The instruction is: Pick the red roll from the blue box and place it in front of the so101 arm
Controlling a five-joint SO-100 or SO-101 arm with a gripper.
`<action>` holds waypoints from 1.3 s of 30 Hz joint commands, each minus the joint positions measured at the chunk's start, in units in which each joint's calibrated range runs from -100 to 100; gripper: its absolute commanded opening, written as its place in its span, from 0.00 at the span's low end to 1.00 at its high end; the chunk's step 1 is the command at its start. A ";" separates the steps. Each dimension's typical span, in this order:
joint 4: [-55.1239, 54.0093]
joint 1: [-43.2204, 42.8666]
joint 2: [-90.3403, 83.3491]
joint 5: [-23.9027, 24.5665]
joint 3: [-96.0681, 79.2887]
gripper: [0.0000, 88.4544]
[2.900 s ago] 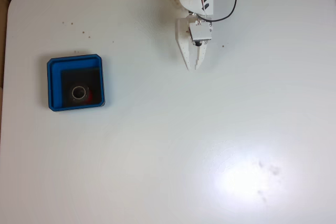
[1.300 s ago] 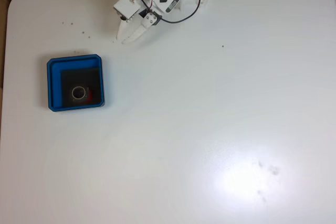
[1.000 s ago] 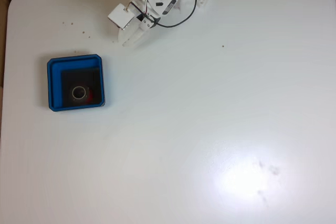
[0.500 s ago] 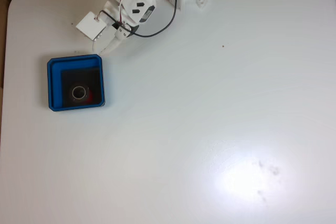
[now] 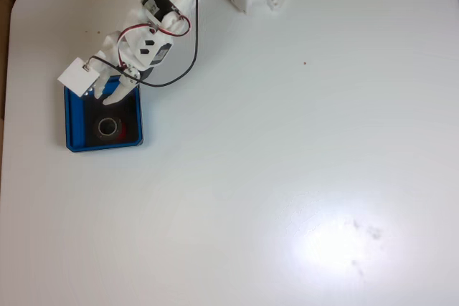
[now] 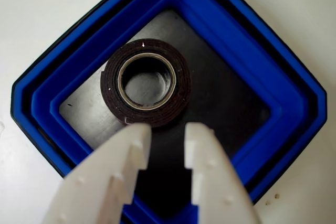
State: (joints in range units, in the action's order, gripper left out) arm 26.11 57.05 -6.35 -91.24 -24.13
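Blue box [image 5: 69, 116]: at the left of the white table [image 5: 287, 141] in the fixed view, unmoved across all frames. In the wrist view the box [image 6: 283, 85] appears turned like a diamond, with a dark floor inside its raised rim.

Red roll [image 5: 109, 127]: lying flat on the box floor, same spot as before. In the wrist view the roll [image 6: 181, 90] shows a dark top face and a pale hollow core, sitting toward the upper left of the floor.

Gripper [image 5: 115, 96]: half a second ago it hung just outside the box's upper right corner; it is now over the box's upper edge, tips above the floor. In the wrist view the gripper [image 6: 167, 132] has its two white fingers slightly apart, holding nothing, tips just short of the roll.

Arm [image 5: 154, 30]: now stretched out diagonally from its base at top centre toward the box.
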 commanded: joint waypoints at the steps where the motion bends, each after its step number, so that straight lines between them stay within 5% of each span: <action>1: 3.51 0.74 1.84 -0.35 7.50 0.01; 12: 35.20 0.74 19.39 0.26 39.76 0.01; 23: 36.10 2.99 35.11 0.35 58.90 0.03; 31: 36.10 3.09 38.54 0.35 59.44 0.17; 39: 35.86 2.89 41.80 0.00 59.71 0.19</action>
State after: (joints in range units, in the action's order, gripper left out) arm 61.74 59.72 36.07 -90.98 31.93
